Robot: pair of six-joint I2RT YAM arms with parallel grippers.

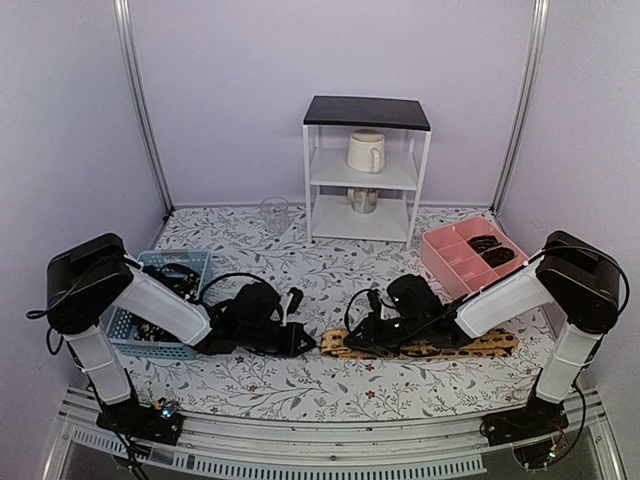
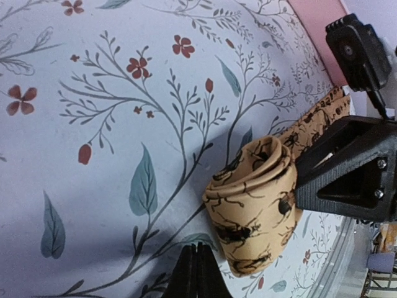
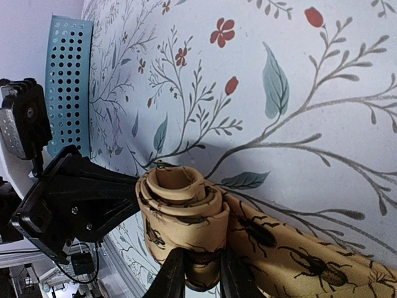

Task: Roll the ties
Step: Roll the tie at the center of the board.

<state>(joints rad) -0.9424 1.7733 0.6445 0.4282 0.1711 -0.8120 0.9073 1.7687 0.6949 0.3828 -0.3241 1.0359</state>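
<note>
One tan tie (image 1: 440, 347) is being worked, and it lies on the table between the two arms. The left gripper (image 2: 197, 273) has its fingers pressed together on nothing, with the tips just beside the roll (image 2: 254, 198). Seen from the right wrist, its nose touches the roll's side. The roll has only a few turns and sits at the tie's left end. The right gripper (image 3: 200, 276) pinches it from the other side, one finger on each face of the coil. To the right, most of the tie lies flat and unrolled, running out under the right arm.

I judge this to be the early part of winding the tie, with most of its length left to take up. The next move calls for turning the roll rightward over the flat part. The pinch has to stay firm enough that the inner turns do not spring loose. The left tip can steady the coil's end so the layers do not slide sideways.

Among the containers, the basket (image 3: 68, 81) on the far left holds a loose heap of dark ties (image 1: 172, 277), not yet rolled. The glass (image 1: 273, 213) looks empty. What the mug (image 1: 365, 151) on the shelf holds cannot be seen. The tray (image 1: 437, 262) on the right has dark rolls (image 1: 483, 243) in two of its far-right compartments, and the compartments nearer the middle look bare.
</note>
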